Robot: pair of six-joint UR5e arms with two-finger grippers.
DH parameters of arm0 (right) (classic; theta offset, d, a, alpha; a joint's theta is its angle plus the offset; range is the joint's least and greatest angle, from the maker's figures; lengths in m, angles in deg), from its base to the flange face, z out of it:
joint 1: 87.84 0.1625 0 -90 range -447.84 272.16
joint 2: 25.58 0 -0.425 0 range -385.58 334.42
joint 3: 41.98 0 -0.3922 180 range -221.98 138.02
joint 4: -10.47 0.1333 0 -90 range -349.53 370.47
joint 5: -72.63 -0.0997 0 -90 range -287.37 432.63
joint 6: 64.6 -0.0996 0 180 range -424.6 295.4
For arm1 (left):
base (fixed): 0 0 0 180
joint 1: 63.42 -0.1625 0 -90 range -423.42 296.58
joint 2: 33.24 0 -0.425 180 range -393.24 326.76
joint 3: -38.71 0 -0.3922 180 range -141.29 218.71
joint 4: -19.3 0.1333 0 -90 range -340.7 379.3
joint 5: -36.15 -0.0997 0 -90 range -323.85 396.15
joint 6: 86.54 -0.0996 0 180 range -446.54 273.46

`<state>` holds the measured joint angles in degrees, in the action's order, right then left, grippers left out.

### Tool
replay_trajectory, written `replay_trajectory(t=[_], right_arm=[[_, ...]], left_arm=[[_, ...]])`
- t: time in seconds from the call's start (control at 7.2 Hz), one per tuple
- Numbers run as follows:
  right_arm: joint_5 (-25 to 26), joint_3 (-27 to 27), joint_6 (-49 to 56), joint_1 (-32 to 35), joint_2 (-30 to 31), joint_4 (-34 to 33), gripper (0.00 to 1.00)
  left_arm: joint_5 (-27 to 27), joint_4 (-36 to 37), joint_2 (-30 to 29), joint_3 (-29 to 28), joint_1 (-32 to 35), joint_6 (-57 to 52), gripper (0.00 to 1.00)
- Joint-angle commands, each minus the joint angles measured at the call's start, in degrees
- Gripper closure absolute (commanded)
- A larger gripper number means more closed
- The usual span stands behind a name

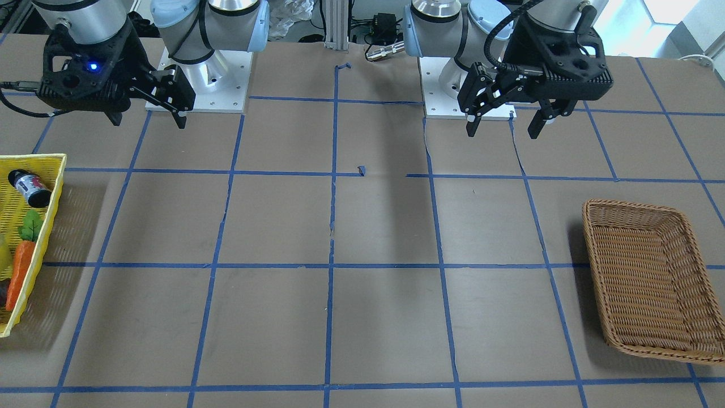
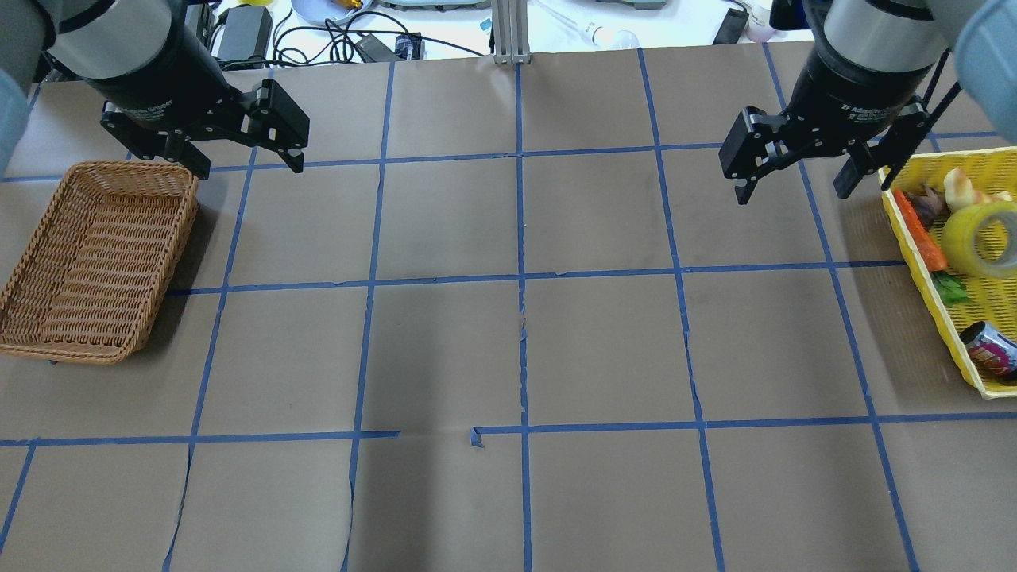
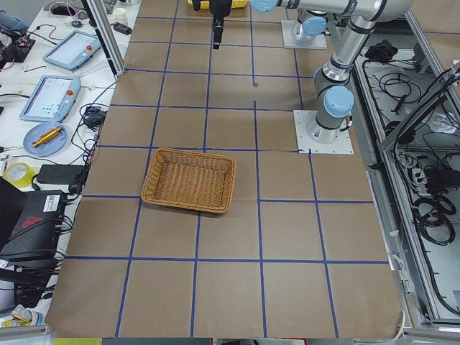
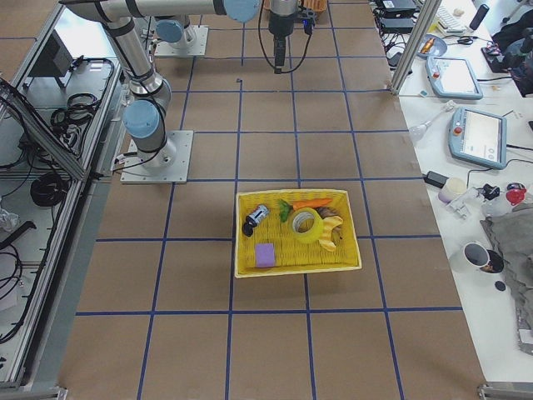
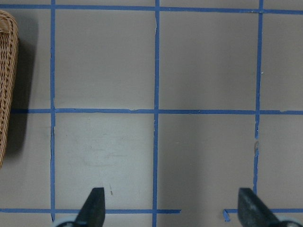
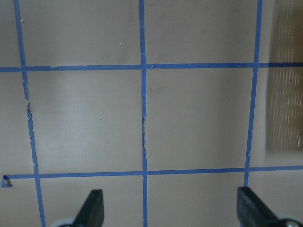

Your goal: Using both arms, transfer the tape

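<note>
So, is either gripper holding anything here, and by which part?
Nothing. Left gripper and right gripper are open; the tape lies in the yellow basket.

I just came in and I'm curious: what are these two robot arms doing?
Nothing is held yet. The left tool and the right tool both hang open and empty above the brown table. The thick yellow roll of tape lies in the yellow rectangular basket on the robot's right, near a toy carrot. The brown wicker basket sits on its left.
</note>
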<state>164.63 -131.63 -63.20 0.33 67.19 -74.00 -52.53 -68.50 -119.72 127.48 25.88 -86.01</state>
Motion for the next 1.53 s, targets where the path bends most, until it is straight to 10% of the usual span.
replay_trajectory(t=[0.0, 0.83, 1.39], right_arm=[[-0.4, 0.0, 0.2, 0.0, 0.0, -0.1, 0.0], [0.0, 0.2, 12.4, -3.1, -2.3, -1.7, 0.0], [0.0, -0.9, 47.8, -29.5, -9.7, -14.5, 0.0]], left_arm=[[0.0, 0.0, 0.0, 0.0, 0.0, 0.0, 0.0], [0.0, 0.0, 0.0, 0.0, 0.0, 0.0, 0.0], [0.0, 0.0, 0.1, 0.1, 0.0, 0.0, 0.0]])
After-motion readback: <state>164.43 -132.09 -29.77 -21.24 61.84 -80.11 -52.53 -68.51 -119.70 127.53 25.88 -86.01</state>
